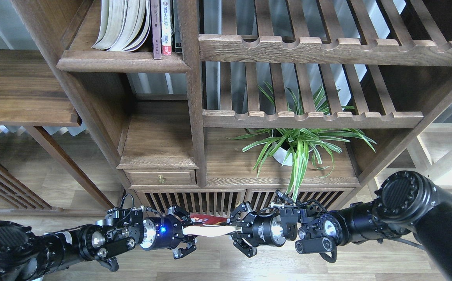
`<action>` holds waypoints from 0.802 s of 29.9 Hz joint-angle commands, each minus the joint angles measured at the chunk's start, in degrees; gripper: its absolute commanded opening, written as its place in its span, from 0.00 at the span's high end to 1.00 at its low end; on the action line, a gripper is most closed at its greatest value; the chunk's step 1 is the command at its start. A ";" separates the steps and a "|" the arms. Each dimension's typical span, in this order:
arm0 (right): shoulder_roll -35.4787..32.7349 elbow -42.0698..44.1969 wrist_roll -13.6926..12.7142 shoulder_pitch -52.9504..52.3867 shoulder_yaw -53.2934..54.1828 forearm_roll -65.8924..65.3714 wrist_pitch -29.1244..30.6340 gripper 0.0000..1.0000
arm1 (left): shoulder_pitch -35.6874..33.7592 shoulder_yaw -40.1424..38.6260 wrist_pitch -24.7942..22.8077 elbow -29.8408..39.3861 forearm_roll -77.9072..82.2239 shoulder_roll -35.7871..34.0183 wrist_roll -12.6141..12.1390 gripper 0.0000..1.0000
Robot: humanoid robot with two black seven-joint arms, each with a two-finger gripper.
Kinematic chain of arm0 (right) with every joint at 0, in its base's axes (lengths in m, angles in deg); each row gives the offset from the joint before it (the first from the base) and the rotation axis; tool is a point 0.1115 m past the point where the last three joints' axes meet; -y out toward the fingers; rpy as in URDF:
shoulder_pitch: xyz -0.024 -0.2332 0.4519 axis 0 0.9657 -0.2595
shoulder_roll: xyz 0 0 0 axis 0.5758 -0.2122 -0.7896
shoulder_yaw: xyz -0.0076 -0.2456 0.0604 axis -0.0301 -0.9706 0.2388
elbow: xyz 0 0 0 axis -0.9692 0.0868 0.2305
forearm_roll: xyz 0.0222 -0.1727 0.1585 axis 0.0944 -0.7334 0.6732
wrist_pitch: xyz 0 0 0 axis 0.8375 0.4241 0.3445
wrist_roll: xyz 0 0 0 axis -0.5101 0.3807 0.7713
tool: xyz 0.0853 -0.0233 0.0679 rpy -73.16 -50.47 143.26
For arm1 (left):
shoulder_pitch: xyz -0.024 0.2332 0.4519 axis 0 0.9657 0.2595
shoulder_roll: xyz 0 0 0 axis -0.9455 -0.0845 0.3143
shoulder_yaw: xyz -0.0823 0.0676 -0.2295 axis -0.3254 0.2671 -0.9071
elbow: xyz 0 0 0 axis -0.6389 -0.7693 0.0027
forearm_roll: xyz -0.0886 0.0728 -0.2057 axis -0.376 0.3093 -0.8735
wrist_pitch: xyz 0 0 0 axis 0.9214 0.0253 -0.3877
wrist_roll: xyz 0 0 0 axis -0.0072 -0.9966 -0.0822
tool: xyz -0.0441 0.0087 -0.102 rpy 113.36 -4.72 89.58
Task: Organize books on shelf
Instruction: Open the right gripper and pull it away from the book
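Observation:
A red book [210,229] with cream page edges hangs edge-on, low in front of the bookcase, stretched between my two grippers. My left gripper [187,232] is shut on its left end. My right gripper [233,231] is shut on its right end. Two large softcover books [122,23] with cream page edges lean on the dark wooden shelf [122,62] at the top left. Slim volumes [166,27] stand to their right against the upright post. The covers of the two large books are hidden.
Slatted racks with notched rails [311,48] fill the right half of the bookcase. A potted spider plant [292,148] stands below them. A small drawer [159,177] and lattice cabinet doors [194,201] sit just behind my grippers. A brown side board [19,89] juts out at the left.

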 commanded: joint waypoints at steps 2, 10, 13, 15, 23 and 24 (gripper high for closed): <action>-0.97 0.08 0.02 0.29 0.26 0.68 -0.08 0.75 | 0.05 -0.87 -0.44 -0.13 -0.55 -0.07 0.55 1.00; -7.99 1.48 0.02 1.00 1.31 4.72 0.01 0.30 | 0.05 -0.96 -0.89 -0.13 -5.82 -0.07 4.24 1.00; -11.94 2.89 0.02 2.23 1.31 5.34 0.18 0.27 | -0.03 -2.10 -0.89 0.22 -7.32 -0.07 5.12 1.00; -14.84 3.77 0.02 2.93 1.31 5.69 0.19 0.26 | -0.21 -4.55 -0.89 0.84 -7.50 -0.07 5.21 1.00; -23.99 6.06 0.02 5.83 1.31 7.80 0.19 0.26 | -1.35 -14.66 -2.03 11.72 -7.59 -3.83 5.39 1.00; -24.52 6.93 0.02 6.70 1.31 7.98 0.19 0.26 | -1.79 -16.15 -2.20 14.09 -7.59 -6.11 5.39 1.00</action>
